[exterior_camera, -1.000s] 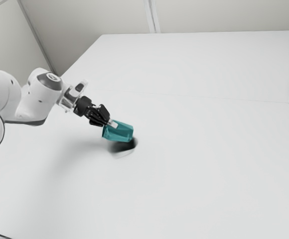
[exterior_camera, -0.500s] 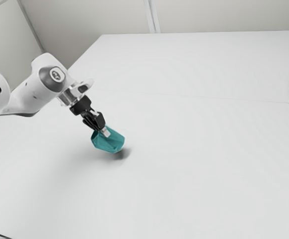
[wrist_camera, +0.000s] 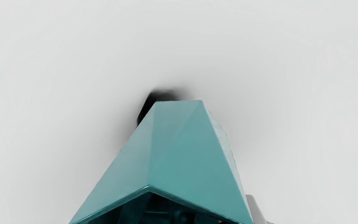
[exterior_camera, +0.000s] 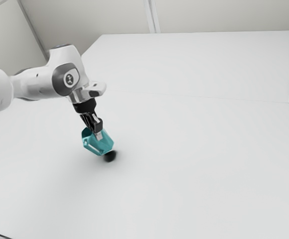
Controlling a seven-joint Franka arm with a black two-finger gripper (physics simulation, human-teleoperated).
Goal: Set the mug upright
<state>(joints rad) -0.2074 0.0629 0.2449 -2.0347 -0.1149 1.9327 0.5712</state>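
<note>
Left of centre and slightly below the middle in the exterior view, the mug (exterior_camera: pixel 94 144) is grasped in the gripper (exterior_camera: pixel 99 134), tilted, its mouth toward the upper left. It looks partway righted; what seems left is bringing it level, seating its base on the table (exterior_camera: pixel 194 164) and letting go.

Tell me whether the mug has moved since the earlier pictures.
Yes, the mug has moved toward the exterior view's left, farther from the wall strip.
</note>
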